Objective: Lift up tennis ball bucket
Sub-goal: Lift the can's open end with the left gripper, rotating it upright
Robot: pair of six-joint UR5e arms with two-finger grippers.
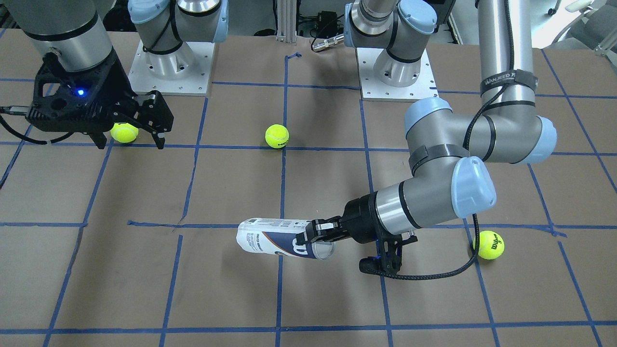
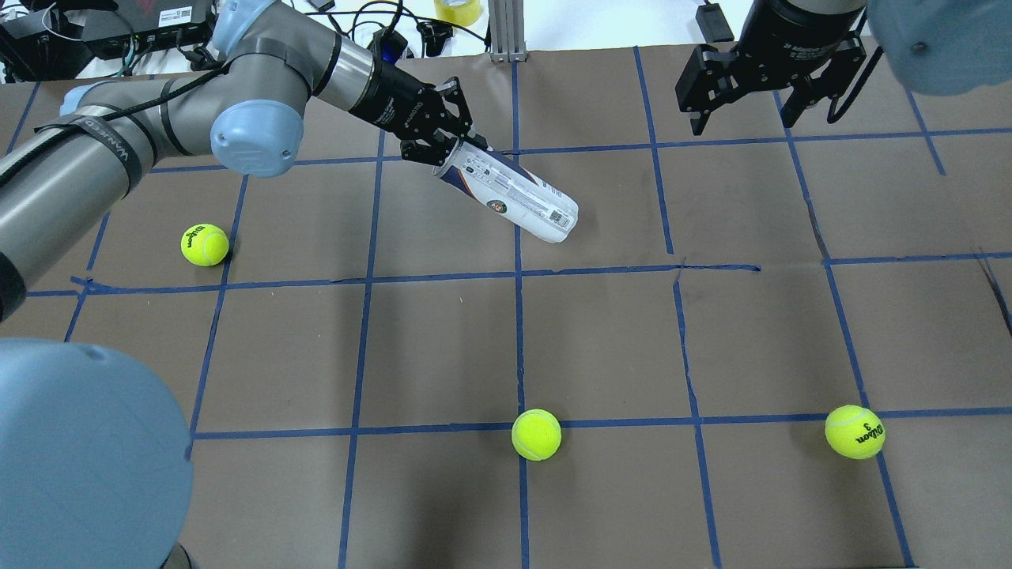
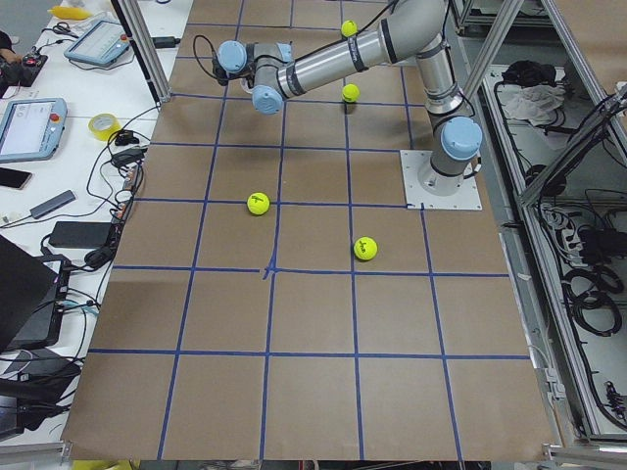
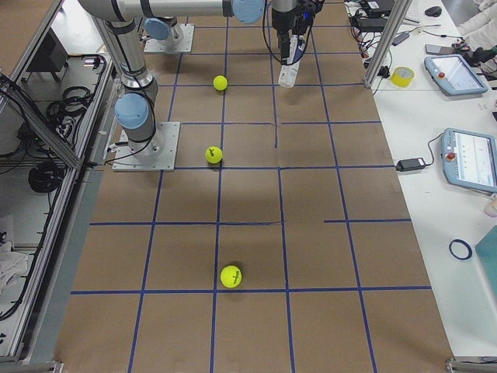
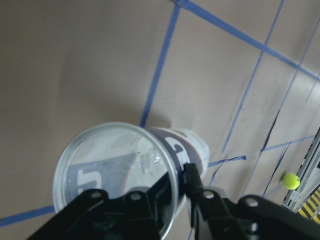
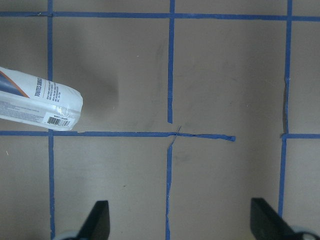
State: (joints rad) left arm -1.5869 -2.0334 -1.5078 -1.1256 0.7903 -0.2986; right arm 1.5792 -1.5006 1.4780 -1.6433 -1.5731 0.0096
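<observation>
Left gripper [image 2: 455,152] fingers pinch rim of likely light, thin, slippery tennis ball bucket [image 2: 518,197]; right gripper [image 2: 747,117] fingers apart.

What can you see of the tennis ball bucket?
The tennis ball bucket is a slim clear-plastic can with a white and navy label, looking empty. The left gripper pinches the wall at its open, rimmed end, one finger inside, one outside. Held at a slant, its closed end points down and away from the arm; whether that end touches the table is unclear.

Glossy clear-plastic tennis ball bucket [image 1: 270,238], matt brown table [image 1: 144,193]
</observation>
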